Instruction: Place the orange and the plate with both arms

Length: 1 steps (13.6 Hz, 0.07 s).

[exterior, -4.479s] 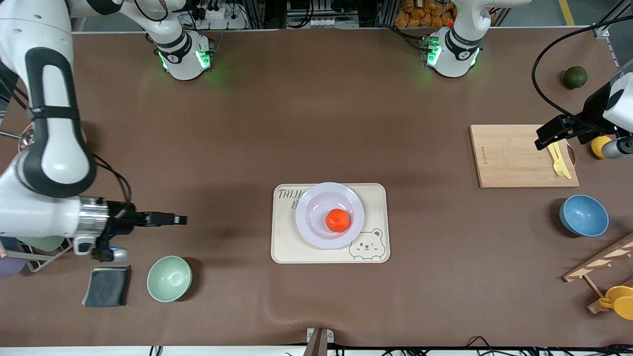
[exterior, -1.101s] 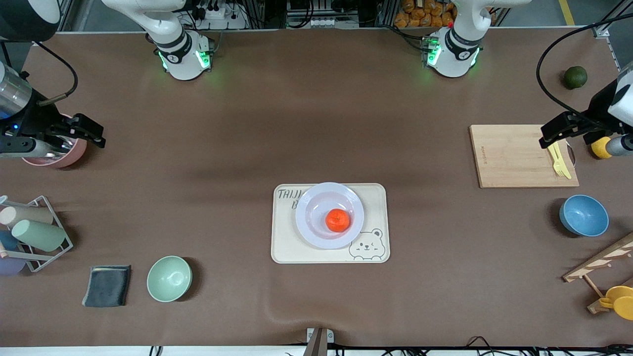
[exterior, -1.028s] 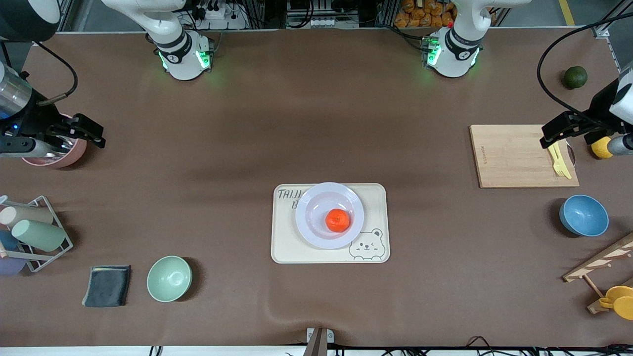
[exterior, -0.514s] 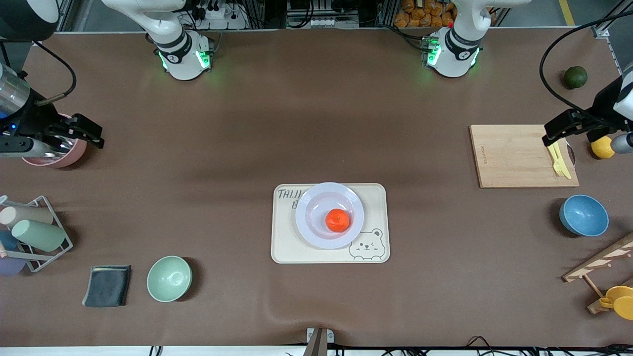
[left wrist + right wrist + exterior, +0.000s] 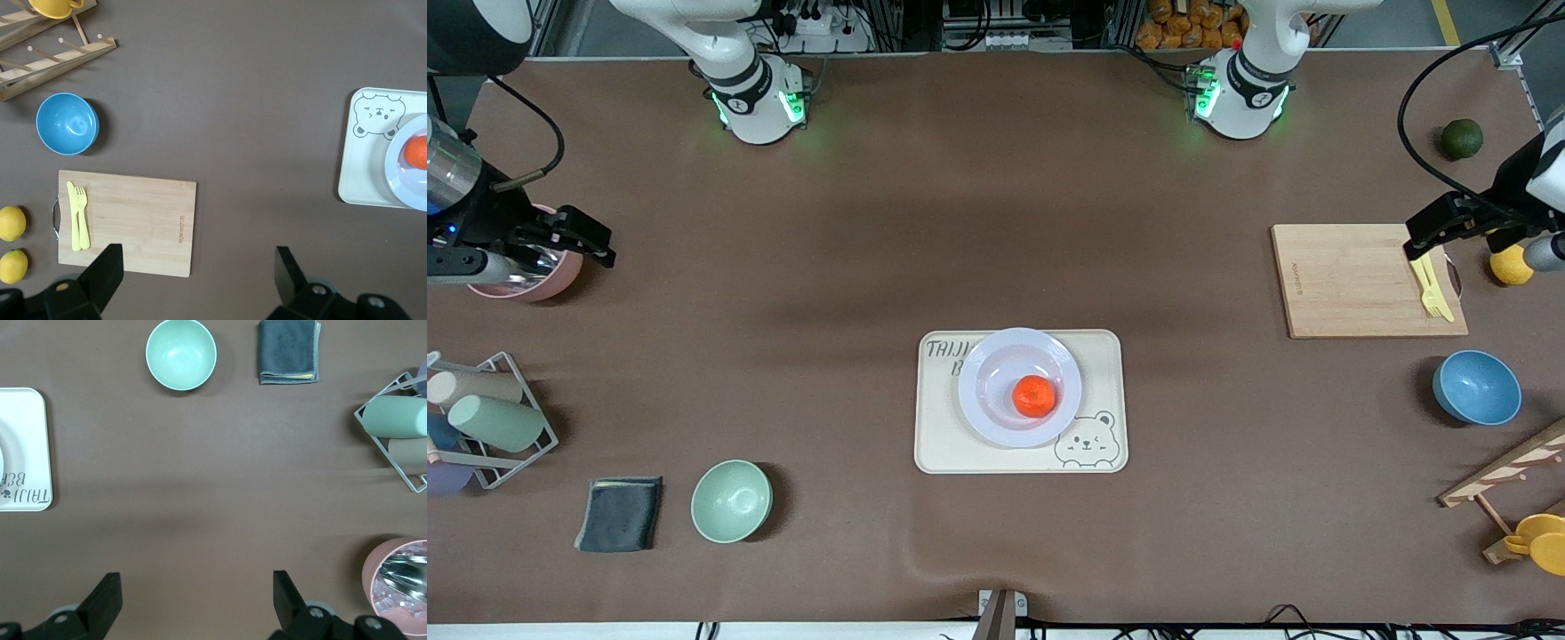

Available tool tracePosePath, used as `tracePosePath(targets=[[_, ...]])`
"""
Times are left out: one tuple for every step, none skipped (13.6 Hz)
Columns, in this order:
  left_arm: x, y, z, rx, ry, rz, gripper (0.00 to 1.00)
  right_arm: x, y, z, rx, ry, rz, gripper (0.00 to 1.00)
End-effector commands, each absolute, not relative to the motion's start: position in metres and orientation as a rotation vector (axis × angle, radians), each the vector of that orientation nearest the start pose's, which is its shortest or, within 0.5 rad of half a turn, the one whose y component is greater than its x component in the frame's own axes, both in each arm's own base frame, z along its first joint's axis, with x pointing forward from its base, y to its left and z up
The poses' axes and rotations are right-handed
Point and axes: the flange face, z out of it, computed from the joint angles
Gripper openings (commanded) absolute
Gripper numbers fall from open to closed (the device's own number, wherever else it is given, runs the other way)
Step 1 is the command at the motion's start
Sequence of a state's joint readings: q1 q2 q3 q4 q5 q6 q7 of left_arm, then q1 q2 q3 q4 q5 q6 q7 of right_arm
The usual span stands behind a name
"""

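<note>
The orange (image 5: pixel 1035 396) lies in the pale lavender plate (image 5: pixel 993 356), which sits on the cream bear-printed tray (image 5: pixel 943 444) in the middle of the table. The orange (image 5: pixel 418 151) and plate (image 5: pixel 400 180) also show at the edge of the left wrist view. My left gripper (image 5: pixel 1436 229) is open and empty, up over the wooden cutting board (image 5: pixel 1352 280) at the left arm's end; its fingertips (image 5: pixel 107 267) show in its wrist view. My right gripper (image 5: pixel 578 238) is open and empty, up beside the pink pot (image 5: pixel 525 283) at the right arm's end.
A yellow fork (image 5: pixel 1432 286) lies on the board, with lemons (image 5: pixel 1510 265), a dark green fruit (image 5: pixel 1461 139), a blue bowl (image 5: pixel 1476 388) and a wooden rack (image 5: pixel 1507 471) around it. A green bowl (image 5: pixel 731 500), grey cloth (image 5: pixel 619 513) and cup rack (image 5: pixel 489 418) sit at the right arm's end.
The right arm has swung from near the green bowl up to the pink pot and now holds still. The left gripper drifted slightly toward the table's end. Orange and plate have not moved.
</note>
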State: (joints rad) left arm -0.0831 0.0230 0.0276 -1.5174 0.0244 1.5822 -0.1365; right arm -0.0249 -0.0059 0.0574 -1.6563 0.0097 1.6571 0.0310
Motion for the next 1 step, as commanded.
tracePosePath(targets=[[0.5599,-0.0287,0.6452,-3.096,-0.081,-0.054,1.0,0.5635,0.0181,0.5964,-3.105,0.026,-0.017,1.0]])
